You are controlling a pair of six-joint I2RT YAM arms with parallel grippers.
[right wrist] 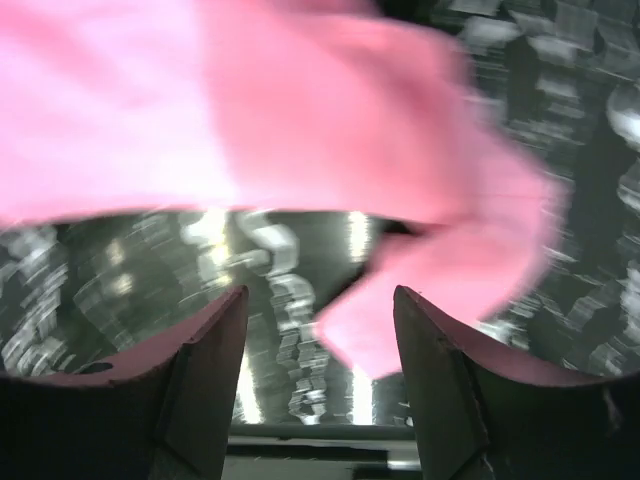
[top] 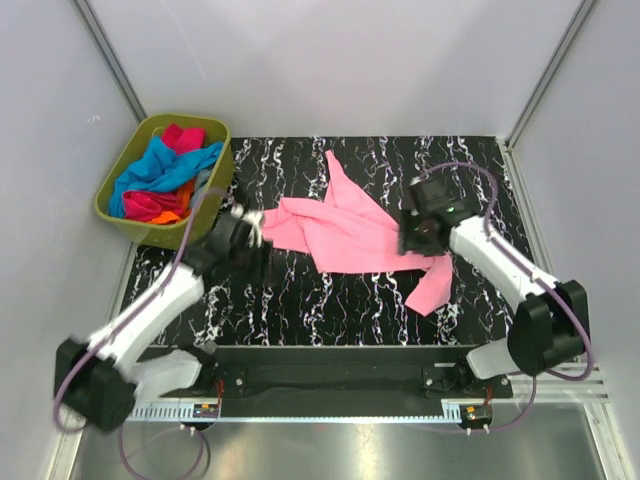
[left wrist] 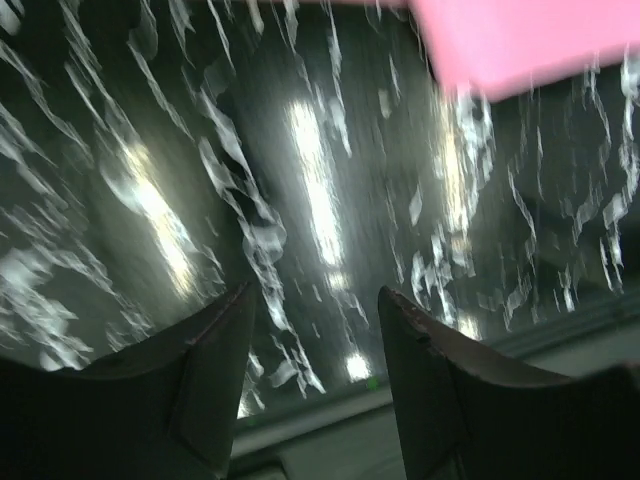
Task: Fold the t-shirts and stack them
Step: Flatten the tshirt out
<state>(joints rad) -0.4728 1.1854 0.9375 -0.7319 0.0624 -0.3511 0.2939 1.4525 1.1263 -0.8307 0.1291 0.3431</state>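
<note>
Top external view. Left pincer (top: 250, 230) well above the table (top: 300, 300), just beside the left tip of the pink shirt (top: 340, 235); outline blurred, contact with the cloth not discernible. Right pincer (top: 417, 240) at the right edge of the same shirt, above the cloth, near a sleeve trailing toward the near edge. Pink shirt unfolded, crumpled and spread loosely across the middle of the black, white-veined table, one narrow part pointing toward the far edge.

Left wrist view. Left pincer (left wrist: 315, 295) open, fingers (left wrist: 200, 370) well apart, nothing between them; bare table (left wrist: 300, 180) below, an edge of the pink shirt (left wrist: 520, 40) at upper right, apart from the fingertips.

Right wrist view. Right pincer (right wrist: 320, 295) open, fingers (right wrist: 200, 380) well apart, gripping nothing. Pink shirt (right wrist: 300, 100) across the upper part of the view, ahead of the fingertips, one loose corner hanging in line with the gap; touch between cloth and fingers not discernible.

Container. Olive-green bin (top: 160, 232) upright at the far left corner of the table, near the left pincer, holding a loose heap of crumpled shirts: blue shirt (top: 165, 170) across the middle, magenta shirt (top: 183, 135) at the far side, more magenta cloth at the near left, orange shirt (top: 180, 203) toward the near side, sliver of grey cloth (top: 205, 183) by the right wall.
</note>
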